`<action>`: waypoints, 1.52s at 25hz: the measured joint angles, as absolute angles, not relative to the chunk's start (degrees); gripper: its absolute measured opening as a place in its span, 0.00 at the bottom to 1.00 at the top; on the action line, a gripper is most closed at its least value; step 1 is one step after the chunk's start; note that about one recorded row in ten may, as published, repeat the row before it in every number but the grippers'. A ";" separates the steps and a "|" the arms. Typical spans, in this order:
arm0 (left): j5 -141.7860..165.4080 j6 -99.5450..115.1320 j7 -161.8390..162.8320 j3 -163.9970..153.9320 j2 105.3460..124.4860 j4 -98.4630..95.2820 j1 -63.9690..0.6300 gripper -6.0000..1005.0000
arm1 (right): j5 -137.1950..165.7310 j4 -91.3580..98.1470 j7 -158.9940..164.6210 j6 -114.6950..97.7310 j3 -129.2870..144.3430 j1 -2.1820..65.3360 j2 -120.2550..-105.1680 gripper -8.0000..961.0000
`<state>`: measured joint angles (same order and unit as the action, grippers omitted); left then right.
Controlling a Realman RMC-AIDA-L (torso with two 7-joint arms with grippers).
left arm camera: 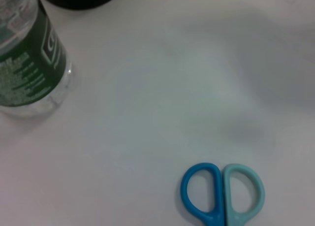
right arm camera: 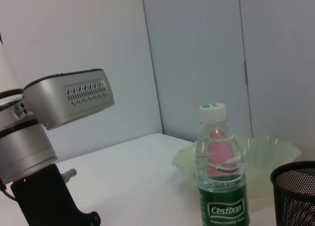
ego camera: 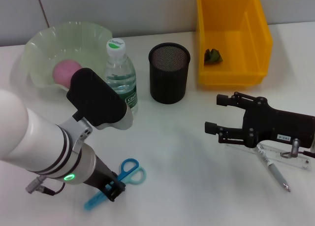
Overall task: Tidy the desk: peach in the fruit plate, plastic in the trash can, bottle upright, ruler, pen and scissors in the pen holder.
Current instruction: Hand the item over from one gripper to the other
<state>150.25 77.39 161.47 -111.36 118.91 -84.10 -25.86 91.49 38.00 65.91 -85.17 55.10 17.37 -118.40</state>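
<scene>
The blue scissors (ego camera: 129, 172) lie on the white desk near its front, their handles (left arm camera: 221, 194) pointing away from my left arm. My left gripper (ego camera: 114, 187) is down over the scissors' blade end. The right gripper (ego camera: 214, 114) is open and empty, hovering low at the right above the clear ruler (ego camera: 288, 158) and the pen (ego camera: 275, 171). The bottle (ego camera: 120, 76) stands upright beside the black mesh pen holder (ego camera: 169, 72). The pink peach (ego camera: 65, 71) rests in the pale green fruit plate (ego camera: 37, 44). Green plastic (ego camera: 212, 56) lies in the yellow trash can (ego camera: 256, 73).
In the right wrist view the bottle (right arm camera: 220, 177) stands in front of the plate (right arm camera: 268, 152), next to the pen holder (right arm camera: 295, 191), and my left arm (right arm camera: 54, 117) shows nearby. The left wrist view shows the bottle (left arm camera: 29, 53) close by. A wall runs behind the desk.
</scene>
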 joint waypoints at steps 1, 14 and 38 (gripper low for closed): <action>150.25 77.39 161.47 -111.36 118.91 -84.10 -25.86 0.23 | 91.47 38.12 65.91 -85.28 55.01 17.29 -118.39 0.88; 150.09 79.79 161.22 -110.27 118.69 -92.12 -25.10 0.23 | 91.86 37.96 65.91 -85.50 52.17 16.76 -118.34 0.88; 149.77 74.01 155.43 -103.37 118.74 -106.93 -22.87 0.23 | 86.93 33.20 66.12 -90.83 42.15 15.68 -118.85 0.88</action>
<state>149.77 74.01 155.43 -103.37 118.74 -106.93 -22.87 86.93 33.20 66.13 -90.83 42.15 15.68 -118.85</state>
